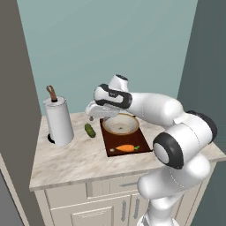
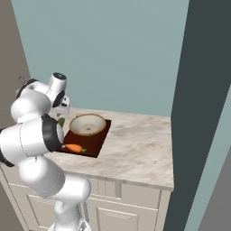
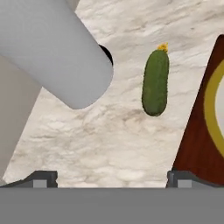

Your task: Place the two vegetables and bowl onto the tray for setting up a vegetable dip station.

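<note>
The gripper [image 3: 112, 181], its dark tips spread wide and holding nothing, hangs over bare mottled marble counter [image 3: 100, 144] beside the tray [image 3: 197, 144], with the cucumber [image 3: 155, 83] lying ahead and slightly off-centre. A good grasp would likely centre the jaws over this short, bumpy, rounded body, close across its narrow width, and stay clear of the white paper-towel roll [image 3: 57, 52] near it. Farther on, the flat reddish-brown tray already carries the tapered orange carrot [image 1: 125, 148] at its near end and the wide tan bowl [image 1: 120, 125] behind it.
</note>
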Controlling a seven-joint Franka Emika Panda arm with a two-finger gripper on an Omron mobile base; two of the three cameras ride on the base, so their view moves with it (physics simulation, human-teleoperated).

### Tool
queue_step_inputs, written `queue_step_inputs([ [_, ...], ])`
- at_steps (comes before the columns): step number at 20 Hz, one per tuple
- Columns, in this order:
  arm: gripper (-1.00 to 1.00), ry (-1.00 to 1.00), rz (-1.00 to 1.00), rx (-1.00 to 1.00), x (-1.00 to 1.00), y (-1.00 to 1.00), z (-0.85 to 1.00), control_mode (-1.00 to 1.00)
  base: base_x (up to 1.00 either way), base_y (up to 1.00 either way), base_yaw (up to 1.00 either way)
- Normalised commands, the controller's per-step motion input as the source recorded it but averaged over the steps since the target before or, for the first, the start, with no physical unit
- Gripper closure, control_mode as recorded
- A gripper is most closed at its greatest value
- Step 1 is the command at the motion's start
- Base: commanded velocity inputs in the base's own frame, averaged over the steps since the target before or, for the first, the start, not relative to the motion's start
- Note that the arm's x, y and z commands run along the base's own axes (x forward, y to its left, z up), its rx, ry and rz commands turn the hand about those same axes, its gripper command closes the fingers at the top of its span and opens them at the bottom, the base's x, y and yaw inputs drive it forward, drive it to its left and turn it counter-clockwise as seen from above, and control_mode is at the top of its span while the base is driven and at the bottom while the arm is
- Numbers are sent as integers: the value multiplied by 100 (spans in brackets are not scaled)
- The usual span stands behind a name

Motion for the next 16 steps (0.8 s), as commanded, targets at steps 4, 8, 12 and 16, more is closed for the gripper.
queue_step_inputs([
  [4,-100,-5,28,-30,4,4,8,-100,0,0,0],
  [8,-100,-4,34,-16,4,1,0,-100,0,0,0],
  [12,-100,-7,38,-6,4,0,-3,-100,0,0,0],
  [16,-100,-8,32,-5,9,2,-7,-100,0,0,0],
])
